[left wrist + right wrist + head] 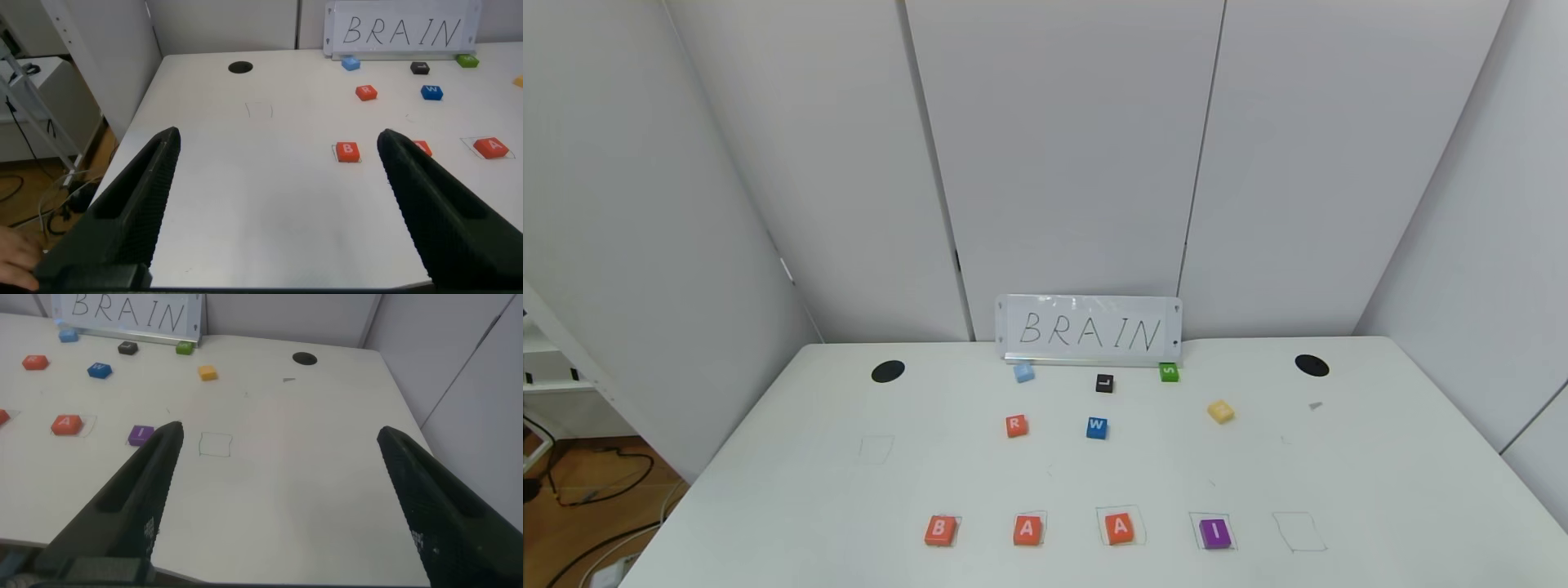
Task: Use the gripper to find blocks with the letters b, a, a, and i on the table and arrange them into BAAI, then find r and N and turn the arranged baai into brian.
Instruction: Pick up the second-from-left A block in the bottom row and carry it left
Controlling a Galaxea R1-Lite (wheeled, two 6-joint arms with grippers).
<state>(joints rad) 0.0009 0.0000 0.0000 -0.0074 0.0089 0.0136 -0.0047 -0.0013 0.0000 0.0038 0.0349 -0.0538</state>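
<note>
On the white table (768, 506) four blocks stand in a row near the front edge: orange-red B (940, 530), orange-red A (1027, 529), orange-red A (1120, 527) and purple I (1215, 533), each on a pen-drawn square. The orange-red R block (1016, 425) lies behind them at mid-table, and the yellow N block (1221, 412) lies further right. Neither arm shows in the head view. My left gripper (278, 143) is open and empty over the table's front left. My right gripper (278, 437) is open and empty over the front right.
A blue W block (1097, 427), a black L block (1104, 383), a green S block (1169, 372) and a pale blue block (1023, 372) lie behind. A "BRAIN" sign (1090, 330) stands at the back. An empty drawn square (1298, 531) lies right of I. Two black holes (888, 371) sit near the back corners.
</note>
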